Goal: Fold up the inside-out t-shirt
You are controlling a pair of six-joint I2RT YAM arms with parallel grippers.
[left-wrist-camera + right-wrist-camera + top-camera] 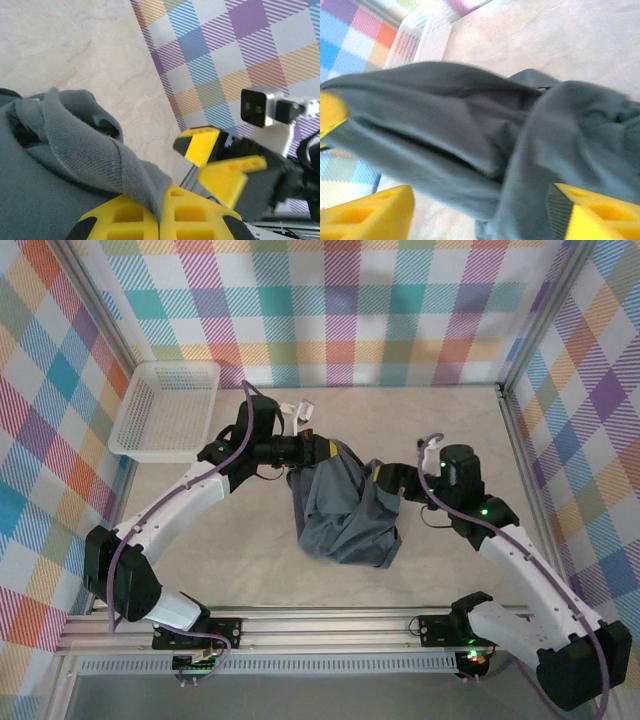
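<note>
Only the left end effector [159, 200] grips the inside-out t-shirt [345, 515]; the right end effector [480, 210] gapes, so fabric may sag, bunching.

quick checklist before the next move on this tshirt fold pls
1. Left claw shut on the t-shirt: ok, cloth is pinched in it.
2. Right claw open: ok, jaws wide apart, with cloth draped between them.
3. T-shirt spread flat on the table: not ok, it is bunched up.
4. T-shirt apart from the basket: ok.
5. Which part of the t-shirt the left claw holds: cannot tell.
</note>
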